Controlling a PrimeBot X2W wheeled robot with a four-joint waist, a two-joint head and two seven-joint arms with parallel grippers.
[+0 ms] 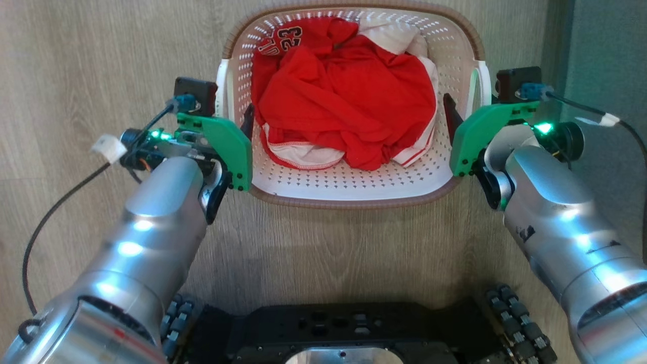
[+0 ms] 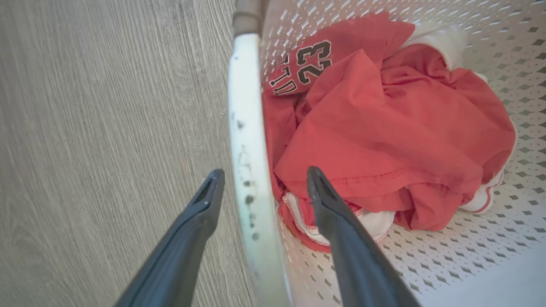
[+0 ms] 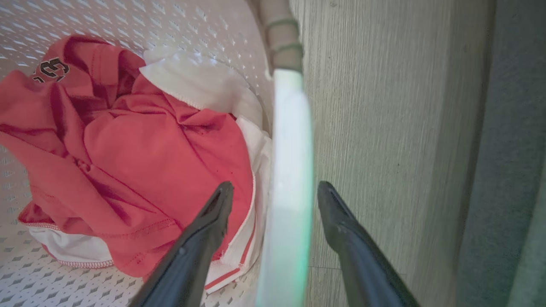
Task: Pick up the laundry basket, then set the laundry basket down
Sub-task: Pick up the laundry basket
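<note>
A pale wooden floor spreads across the head view. On it, in the upper centre of the frame, sits the laundry basket, holding crumpled red and white clothes. The left gripper straddles the basket's left handle, one finger outside and one inside, parted and gripping nothing. The right gripper straddles the right handle the same way. The pick-up appears to be at the grasping stage; next, both grippers would need to close on the handles and lift evenly.

Left hand and right hand, jaws of both apart.
</note>
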